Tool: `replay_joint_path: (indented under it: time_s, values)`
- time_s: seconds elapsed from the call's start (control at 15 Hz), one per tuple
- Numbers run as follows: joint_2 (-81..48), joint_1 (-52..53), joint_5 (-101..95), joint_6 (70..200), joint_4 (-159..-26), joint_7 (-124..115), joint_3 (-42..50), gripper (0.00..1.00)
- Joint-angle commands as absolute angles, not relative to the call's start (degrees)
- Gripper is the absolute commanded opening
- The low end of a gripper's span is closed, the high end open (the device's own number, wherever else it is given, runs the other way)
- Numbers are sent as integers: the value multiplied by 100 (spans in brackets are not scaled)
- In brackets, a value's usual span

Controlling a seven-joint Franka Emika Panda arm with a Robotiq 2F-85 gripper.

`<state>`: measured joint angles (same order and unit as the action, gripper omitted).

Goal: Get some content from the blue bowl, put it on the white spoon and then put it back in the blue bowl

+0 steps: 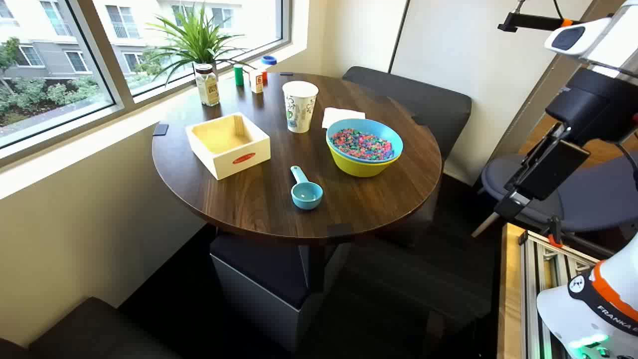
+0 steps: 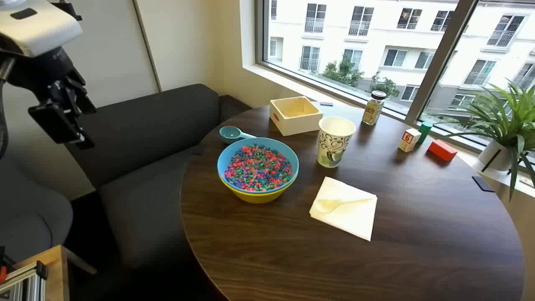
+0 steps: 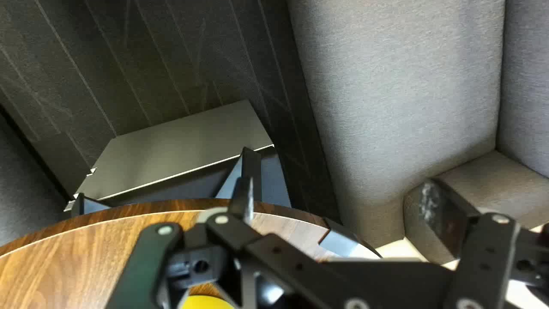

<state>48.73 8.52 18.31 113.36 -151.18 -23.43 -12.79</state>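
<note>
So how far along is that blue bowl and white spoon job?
Nothing looks done yet: the content sits in the blue bowl, and the white spoon lies on a napkin with none visible on it. Nothing is in progress: the hand is open and empty, away from both. Left, it seems: getting some content onto the spoon, then returning it to the bowl.

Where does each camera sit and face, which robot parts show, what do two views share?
Wrist view: mounted behind the gripper, shown open, facing the floor, a grey seat and the table.
An exterior view: high, looking down across the table from the side with the blue scoop, window left, arm right.
An exterior view: high, looking down from the side with the white spoon, window right, gripper upper left.
Shared: both exterior views show the blue bowl and white cup, from roughly opposite sides.
</note>
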Motion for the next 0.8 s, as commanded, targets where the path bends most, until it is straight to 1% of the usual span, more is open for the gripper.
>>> replay_joint_path:
  time_s: [0.0,0.4,0.73]
  values:
    - [4879,791,1867,11305,-15101,-2307,-1320,100]
    - [4880,791,1867,11305,-15101,-2306,-1320,100]
    - [4824,-35,611,11760,-14783,-1963,-1082,100]
